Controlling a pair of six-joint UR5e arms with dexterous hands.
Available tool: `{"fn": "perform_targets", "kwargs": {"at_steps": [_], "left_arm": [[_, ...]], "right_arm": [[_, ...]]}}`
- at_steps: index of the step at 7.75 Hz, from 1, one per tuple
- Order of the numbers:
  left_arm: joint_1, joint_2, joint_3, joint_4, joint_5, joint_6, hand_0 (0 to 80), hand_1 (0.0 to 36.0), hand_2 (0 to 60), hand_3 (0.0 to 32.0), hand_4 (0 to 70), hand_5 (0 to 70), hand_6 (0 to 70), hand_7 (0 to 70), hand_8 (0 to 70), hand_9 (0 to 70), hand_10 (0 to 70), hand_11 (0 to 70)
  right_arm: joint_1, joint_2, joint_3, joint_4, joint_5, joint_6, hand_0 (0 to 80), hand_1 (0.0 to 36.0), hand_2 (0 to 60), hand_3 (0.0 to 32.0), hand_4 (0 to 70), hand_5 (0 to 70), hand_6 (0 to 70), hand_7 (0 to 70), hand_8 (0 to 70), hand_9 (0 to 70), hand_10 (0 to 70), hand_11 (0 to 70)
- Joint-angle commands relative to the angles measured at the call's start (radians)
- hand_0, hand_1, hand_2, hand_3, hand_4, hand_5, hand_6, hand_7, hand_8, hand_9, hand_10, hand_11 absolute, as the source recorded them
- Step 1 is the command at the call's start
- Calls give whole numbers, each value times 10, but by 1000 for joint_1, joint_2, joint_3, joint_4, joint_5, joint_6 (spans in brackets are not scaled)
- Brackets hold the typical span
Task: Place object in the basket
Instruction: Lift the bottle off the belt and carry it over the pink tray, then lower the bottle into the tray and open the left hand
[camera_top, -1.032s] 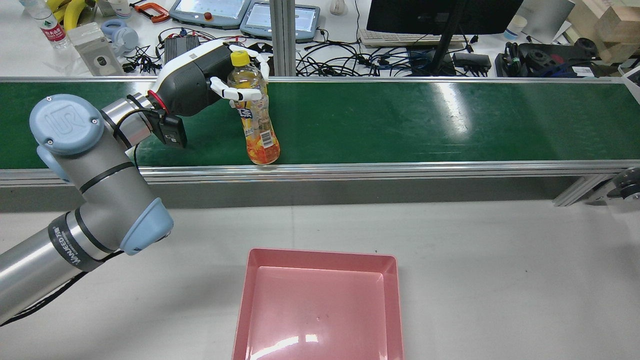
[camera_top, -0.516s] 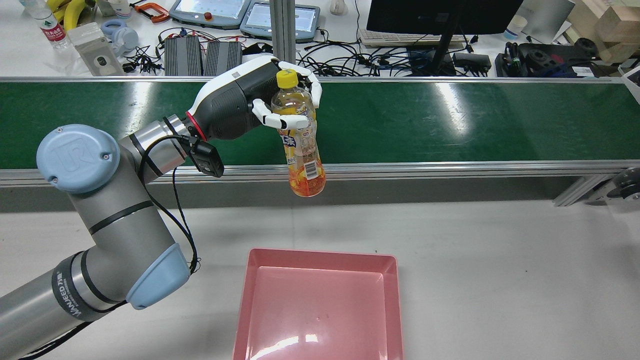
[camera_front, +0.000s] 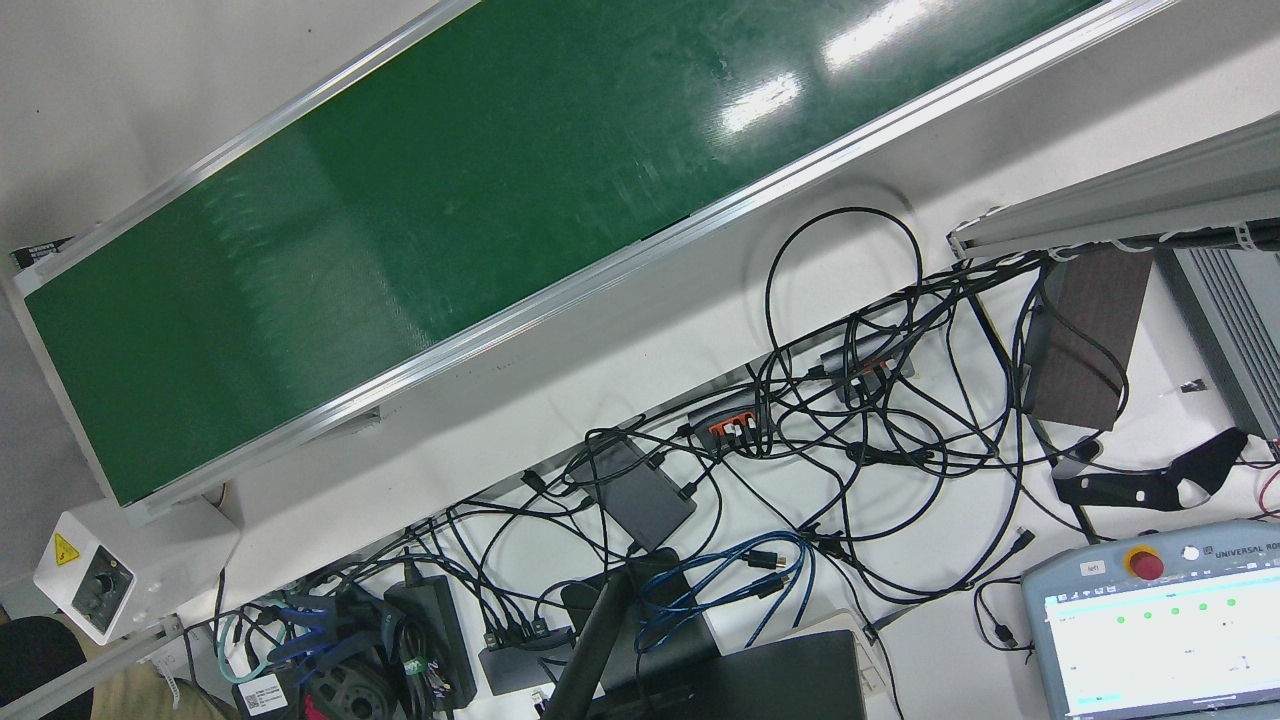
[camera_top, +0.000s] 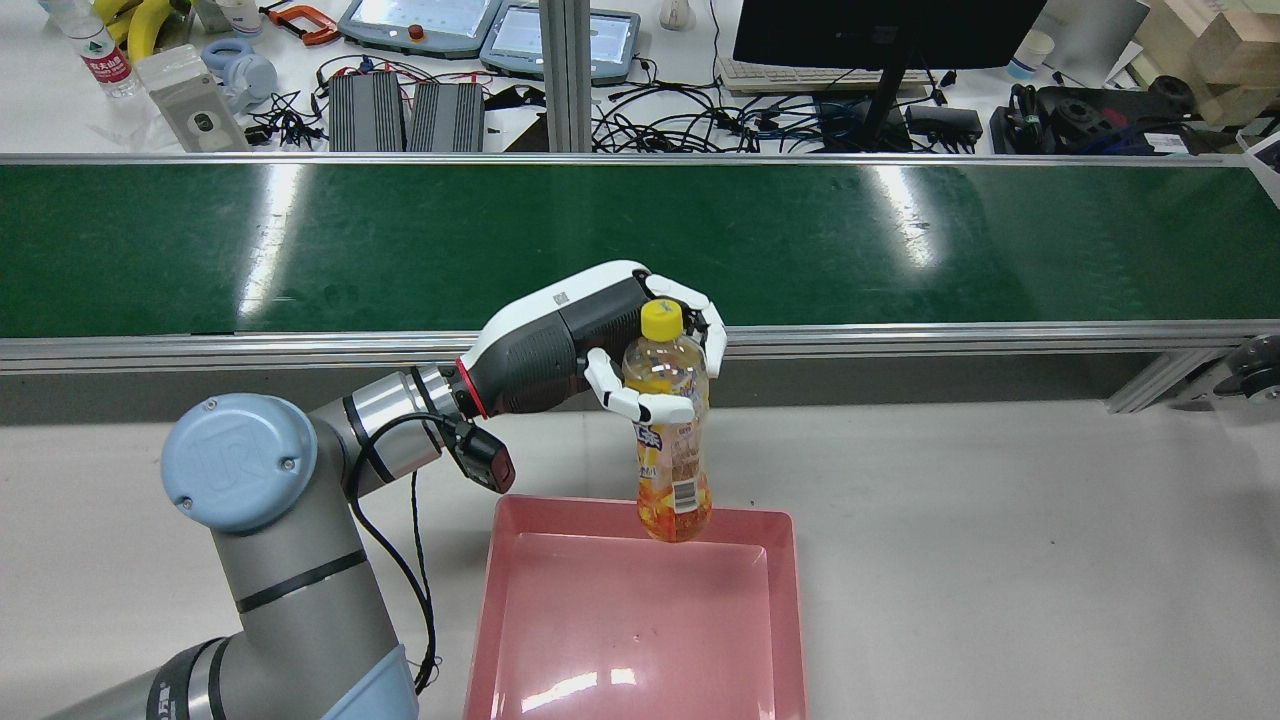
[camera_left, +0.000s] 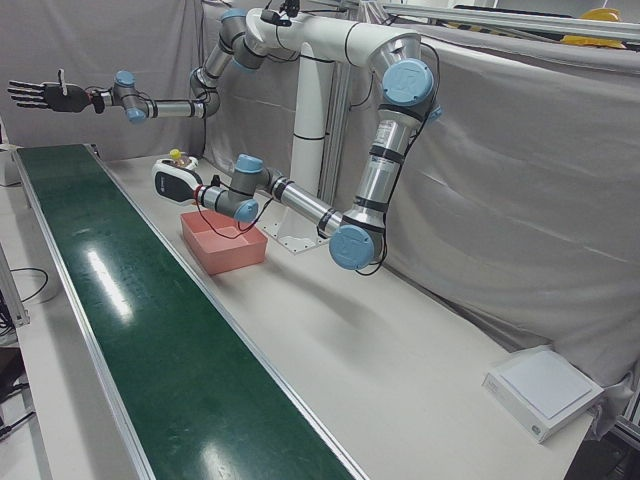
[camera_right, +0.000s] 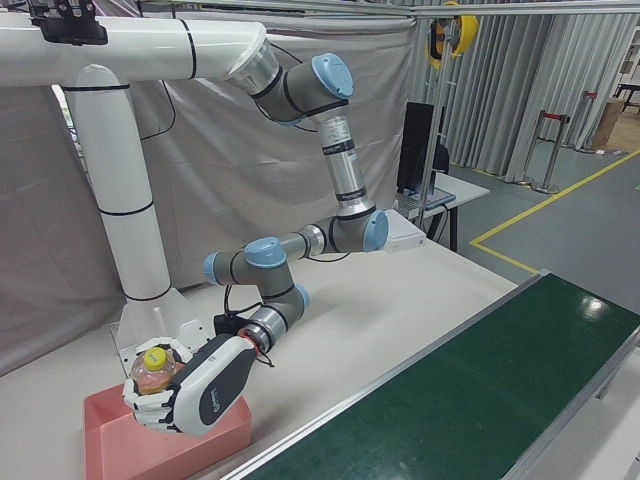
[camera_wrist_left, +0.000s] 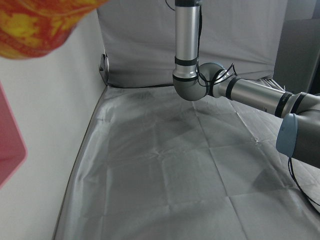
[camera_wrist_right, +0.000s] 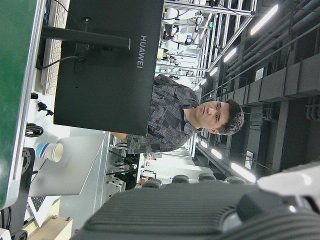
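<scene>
Left robot hand (camera_top: 600, 345) wrapped around the upper body of an orange drink bottle (camera_top: 668, 430), white fingers (camera_top: 640, 405) curled across the front just under the yellow cap (camera_top: 661, 319), palm and dark wrist housing behind it. Bottle hanging upright below the grasp, clear of the surface (camera_top: 1000, 560), its base over the far rim of the pink basket (camera_top: 640, 620) that sits directly beneath and a little nearer the robot than the robot hand. Green conveyor belt (camera_top: 900, 245) running across just beyond the knuckles, bare in the front view (camera_front: 450, 190). Same grasp visible in the right-front view: robot hand (camera_right: 195, 395) closed about the bottle (camera_right: 150, 375), cap on top, basket (camera_right: 110, 440) right below. In the left-front view, robot hand (camera_left: 175, 178) small and distant above the basket (camera_left: 222, 240), bottle barely resolved between the fingers. Left hand view showing only the bottle's orange bottom (camera_wrist_left: 35, 25) at the upper corner and a slice of pink basket rim (camera_wrist_left: 10, 145) at the edge, grey cloth backdrop beyond. Right robot hand (camera_left: 40, 95) far off from the left one, raised high past the end of the belt, fingers spread wide and holding nothing; right hand view filled by its own dark housing (camera_wrist_right: 200, 215) with a black monitor (camera_wrist_right: 107, 65) and a person (camera_wrist_right: 200, 112) behind. Cluttered desk with cables (camera_top: 700, 120) and teach pendants (camera_top: 420, 22) past the belt, on the far side from the robot hand.
</scene>
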Motion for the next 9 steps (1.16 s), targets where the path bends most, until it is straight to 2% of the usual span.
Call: {"fn": "perform_targets", "kwargs": {"at_steps": [1,3,4,5,6,7,8,9], "left_arm": [[130,14,-8,-12,0,55,484,166,600,0,700,700,672,700,695,700,665,700],[132,15,-7,-12,0,75,478,153,600,0,700,700,655,700,669,700,634,700],[130,23,-8,-24,0,77,476,129,569,0,700,700,581,700,608,700,589,700],[121,55,-8,-85,0,74,473,94,296,0,570,594,356,540,438,614,464,652],[117,107,-8,-157,3,60,472,68,46,0,340,386,153,297,278,420,367,520],[114,182,-10,-231,6,58,466,37,0,0,170,262,3,124,151,226,262,384],[114,205,-34,-239,6,55,467,31,0,0,128,169,0,64,128,165,120,180],[117,205,-46,-236,6,52,472,29,0,0,116,87,0,36,89,112,51,80]], "right_arm": [[0,1,0,0,0,-1,0,0,0,0,0,0,0,0,0,0,0,0],[0,-1,0,0,0,1,0,0,0,0,0,0,0,0,0,0,0,0],[0,-1,0,0,0,-1,0,0,0,0,0,0,0,0,0,0,0,0],[0,-1,0,0,0,-1,0,0,0,0,0,0,0,0,0,0,0,0],[0,-1,0,0,0,-1,0,0,0,0,0,0,0,0,0,0,0,0],[0,-1,0,0,0,1,0,0,0,0,0,0,0,0,0,0,0,0],[0,-1,0,0,0,1,0,0,0,0,0,0,0,0,0,0,0,0],[0,-1,0,0,0,1,0,0,0,0,0,0,0,0,0,0,0,0]]}}
